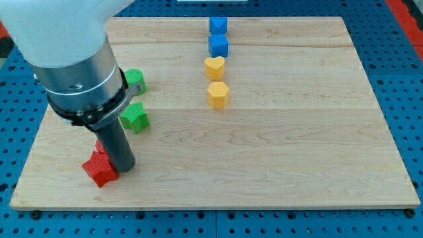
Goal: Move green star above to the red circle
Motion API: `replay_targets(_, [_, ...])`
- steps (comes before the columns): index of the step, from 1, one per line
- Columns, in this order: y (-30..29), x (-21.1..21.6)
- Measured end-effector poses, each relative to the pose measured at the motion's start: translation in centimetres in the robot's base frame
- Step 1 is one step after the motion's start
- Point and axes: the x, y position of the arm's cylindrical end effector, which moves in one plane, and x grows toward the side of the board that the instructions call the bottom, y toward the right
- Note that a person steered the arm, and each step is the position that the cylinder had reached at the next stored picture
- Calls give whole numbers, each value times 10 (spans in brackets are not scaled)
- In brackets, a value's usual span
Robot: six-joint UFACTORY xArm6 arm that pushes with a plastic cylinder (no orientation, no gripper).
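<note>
my tip — touching red star | green star just above | tool: none — bare rod

You see the green star lying flat on the board at the view's left. The red circle sits below it and slightly left, mostly hidden behind the rod; only a red sliver shows.

The arm's grey cylindrical housing is cut off by the view's top and left edges and covers part of the green block behind it. The dark rod hides most of a red block, so its shape cannot be determined. My tip stands just right of the red star-shaped block; contact cannot be confirmed.
</note>
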Motion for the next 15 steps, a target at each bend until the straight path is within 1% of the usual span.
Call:
replay_targets(3, [0,-22])
replay_targets(4, [15,-18])
replay_targets(5, [48,-30])
replay_targets(6, [48,-48])
replay_targets(7, [36,-48])
replay_targets(8, [51,-48])
replay_targets(9, [70,-67])
replay_targets(12, [-7,-93])
replay_targets(13, [6,-88])
replay_targets(14, [82,-21])
replay_targets(15, [113,8])
